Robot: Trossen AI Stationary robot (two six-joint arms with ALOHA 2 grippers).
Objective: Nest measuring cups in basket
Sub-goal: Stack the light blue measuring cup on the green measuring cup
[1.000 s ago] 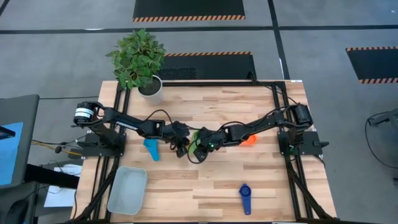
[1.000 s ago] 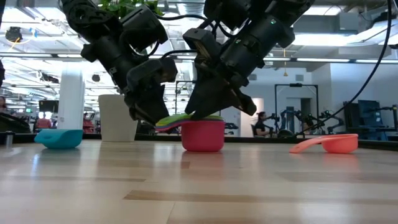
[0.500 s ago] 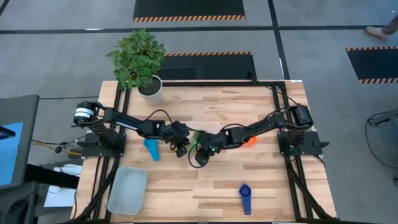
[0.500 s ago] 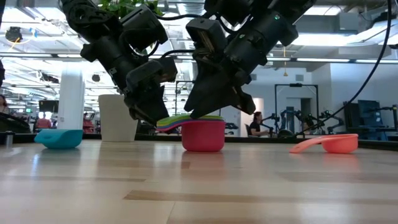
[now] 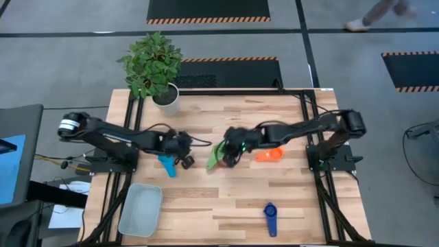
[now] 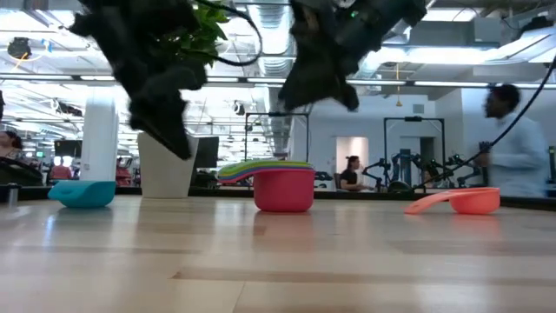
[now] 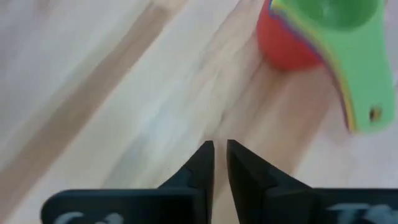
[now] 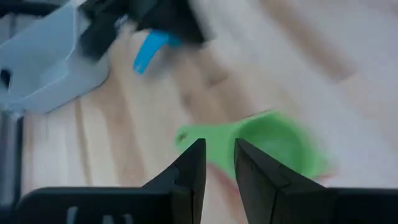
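One nested stack of measuring cups (image 5: 217, 155), green on top, stands mid-table. Left gripper (image 5: 184, 160) nearly closed, right gripper (image 5: 230, 155) slightly parted, both empty. Three single cups lie apart; basket (image 5: 140, 210) sits at the table's corner.

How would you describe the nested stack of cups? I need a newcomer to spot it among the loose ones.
Start at the wooden table and go to its middle, between the two arms. There stands the stack: a red cup at the bottom with several cups nested inside, the green cup on top. Unlike the single light blue cup and orange cup lying either side, it shows layered coloured handles.
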